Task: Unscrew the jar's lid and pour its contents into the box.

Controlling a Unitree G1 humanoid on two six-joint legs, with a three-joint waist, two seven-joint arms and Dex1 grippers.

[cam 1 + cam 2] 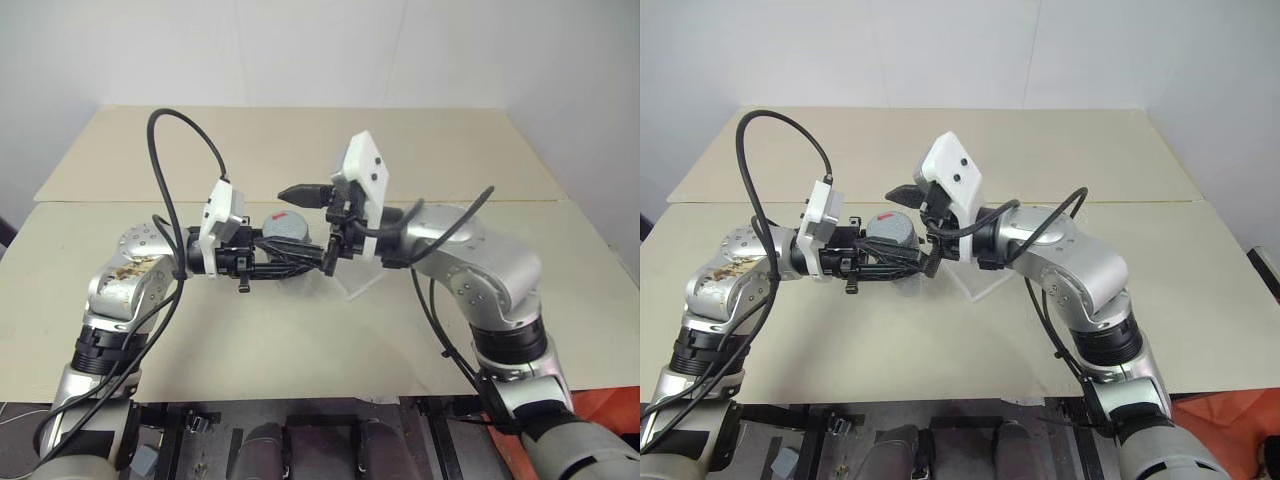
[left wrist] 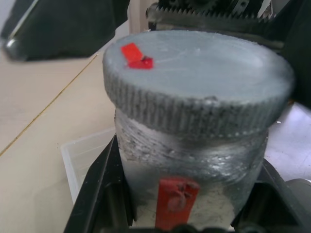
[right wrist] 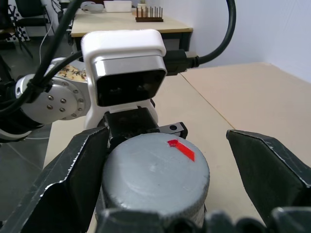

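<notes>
My left gripper (image 1: 312,254) is shut on the jar (image 2: 190,167), a silver-grey jar with a red stripe, and holds it upright well above the table. The grey lid (image 2: 194,73) with its small red mark sits on the jar's neck. My right gripper (image 1: 305,228) reaches in from the right and stands open, one black finger (image 3: 80,170) on each side of the lid (image 3: 155,174) with a gap on one side only. The clear box (image 1: 350,285) lies on the table under and just right of the jar. The contents are hidden inside the jar.
The beige table (image 1: 300,340) runs wide around the box, with its front edge close to me. A second beige table (image 1: 300,135) adjoins it at the back, against a white wall. Black cables (image 1: 165,160) loop above both wrists.
</notes>
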